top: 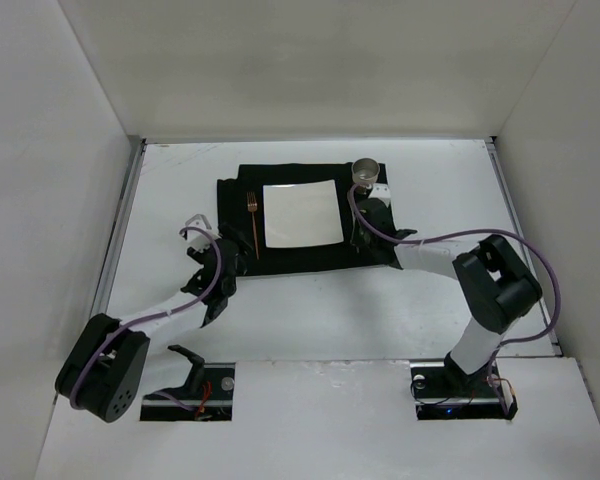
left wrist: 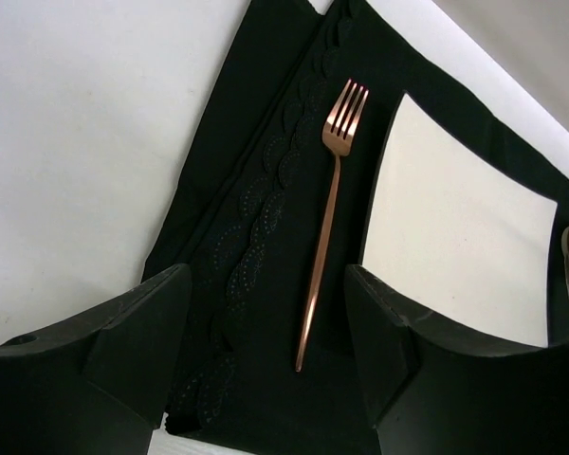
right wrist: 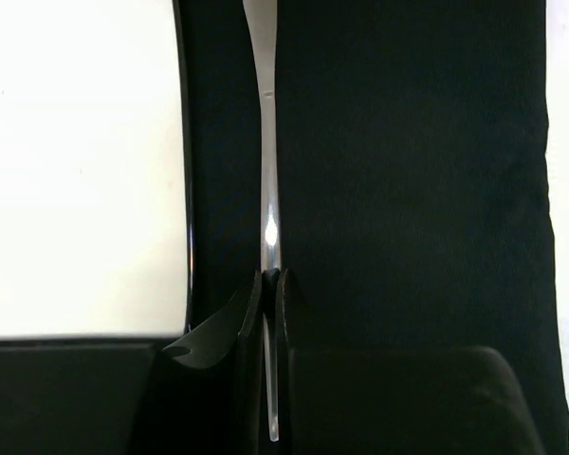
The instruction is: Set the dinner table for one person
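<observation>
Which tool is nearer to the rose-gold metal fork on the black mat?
Left. The left tool, open, sits just short of the rose-gold metal fork, at its handle end. The right tool is beyond the glossy white square plate, shut on a slim silver utensil.

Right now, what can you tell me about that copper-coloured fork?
The fork looks like polished rose-copper metal: four tines and a long, thin handle. It lies flat on the black mat, just left of the white square plate without touching it, tines pointing toward the far side of the table. Only the mat touches it.
</observation>
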You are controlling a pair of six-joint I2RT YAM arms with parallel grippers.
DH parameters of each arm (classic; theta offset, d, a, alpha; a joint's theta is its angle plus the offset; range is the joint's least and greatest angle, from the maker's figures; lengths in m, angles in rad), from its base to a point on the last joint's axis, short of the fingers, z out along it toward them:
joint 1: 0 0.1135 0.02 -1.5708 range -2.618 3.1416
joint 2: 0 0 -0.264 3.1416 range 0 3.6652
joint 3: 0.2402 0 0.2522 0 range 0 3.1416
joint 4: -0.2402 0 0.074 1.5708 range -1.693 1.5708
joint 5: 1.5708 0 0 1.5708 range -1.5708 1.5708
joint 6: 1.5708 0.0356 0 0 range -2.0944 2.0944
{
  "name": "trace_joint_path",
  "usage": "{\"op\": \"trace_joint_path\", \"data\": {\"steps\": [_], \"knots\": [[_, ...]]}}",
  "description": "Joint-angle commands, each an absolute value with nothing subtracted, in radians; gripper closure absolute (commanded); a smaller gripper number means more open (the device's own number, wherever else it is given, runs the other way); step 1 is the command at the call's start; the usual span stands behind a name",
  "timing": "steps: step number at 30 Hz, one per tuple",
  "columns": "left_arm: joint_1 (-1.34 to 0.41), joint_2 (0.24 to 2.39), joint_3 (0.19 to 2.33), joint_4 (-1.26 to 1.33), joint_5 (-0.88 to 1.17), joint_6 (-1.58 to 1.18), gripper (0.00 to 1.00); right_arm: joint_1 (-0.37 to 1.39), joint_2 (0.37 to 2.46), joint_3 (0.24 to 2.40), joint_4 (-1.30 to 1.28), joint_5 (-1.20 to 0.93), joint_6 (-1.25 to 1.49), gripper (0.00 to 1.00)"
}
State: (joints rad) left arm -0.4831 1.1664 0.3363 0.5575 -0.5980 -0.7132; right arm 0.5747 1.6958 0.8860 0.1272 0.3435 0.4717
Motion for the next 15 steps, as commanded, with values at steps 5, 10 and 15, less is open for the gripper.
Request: {"op": "trace_joint_path", "data": {"steps": [5,10,15], "knots": [[-0.482,1.196,0.376,0.632,-0.597,-0.69,0.36,0.539,1.759,0.989,0.178,0.35,0.469,0.93],[-0.482,1.187,0.373,0.634,-0.604,-0.683,0.35,0.542,1.793,1.012,0.163,0.348,0.449,0.85],[-0.479,1.187,0.371,0.635,-0.606,-0.673,0.33,0.544,1.761,0.993,0.17,0.35,0.445,0.67]]}}
